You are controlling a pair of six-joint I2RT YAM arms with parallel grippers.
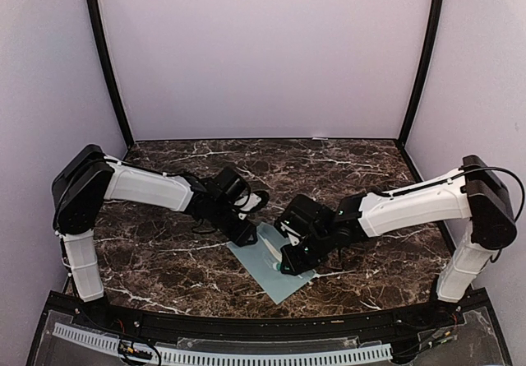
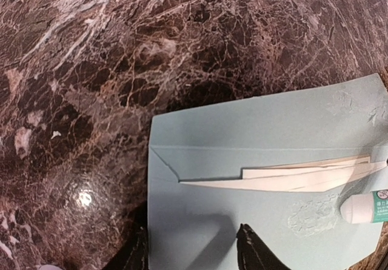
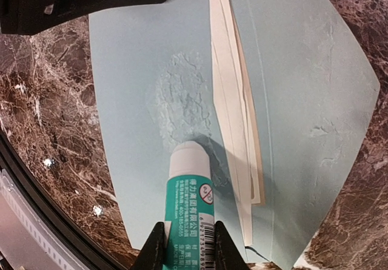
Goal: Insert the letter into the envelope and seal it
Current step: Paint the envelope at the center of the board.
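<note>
Envelope (image 1: 265,274) lay flat on table (image 2: 91,70), flap open, letter (image 2: 291,176) inside, edge showing. Right gripper (image 3: 188,244) clamped glue stick (image 3: 189,191), tip on envelope. Left gripper (image 2: 194,250) stood partly open over envelope's edge.

White-shelled arms (image 1: 148,187), black joints (image 1: 78,193), looping black cable (image 1: 516,192)

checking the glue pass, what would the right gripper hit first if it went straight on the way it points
The glue stick held in the right gripper leads, so its white tip would meet the envelope first, at the glue patch beside the letter. It may already touch; depth is unclear.
</note>
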